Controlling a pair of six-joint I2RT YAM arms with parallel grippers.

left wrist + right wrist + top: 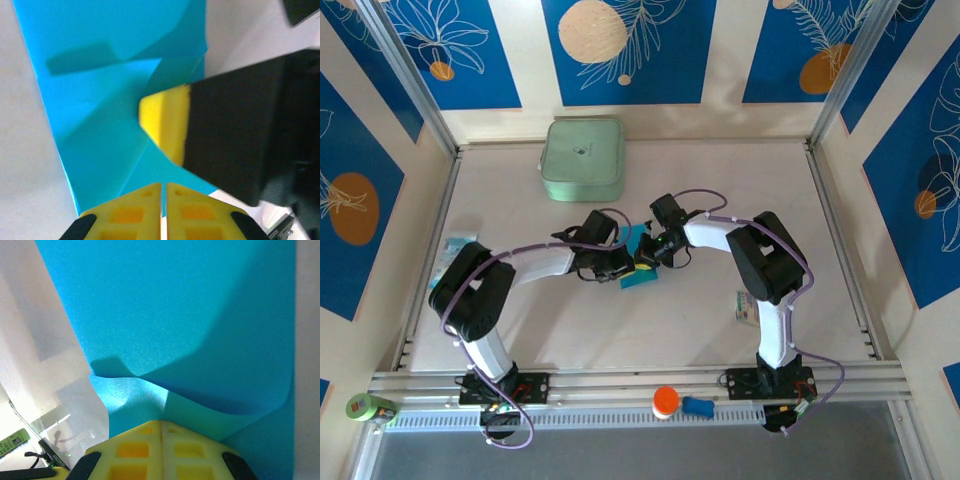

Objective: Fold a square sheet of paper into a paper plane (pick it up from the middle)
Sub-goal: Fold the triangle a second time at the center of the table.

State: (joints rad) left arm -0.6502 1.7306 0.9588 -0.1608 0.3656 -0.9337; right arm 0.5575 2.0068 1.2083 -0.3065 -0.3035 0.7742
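Sheet of paper (100,115): part-folded, lying on the surface (720,180) at its middle, between the two arms, well apart from the green box (582,160).
Long axis: far-to-near in the overhead view, crosswise to both arms.
Left pincer (163,189): pads slightly apart, tips at the sheet's edge, reaching in from the left.
Right pincer (161,426): pads together, tip on the sheet from the right, a raised flap just ahead; whether a layer is nipped cannot be told.
Key relation: both pincers equally near, facing each other across the strip; the next crease likely runs between them.
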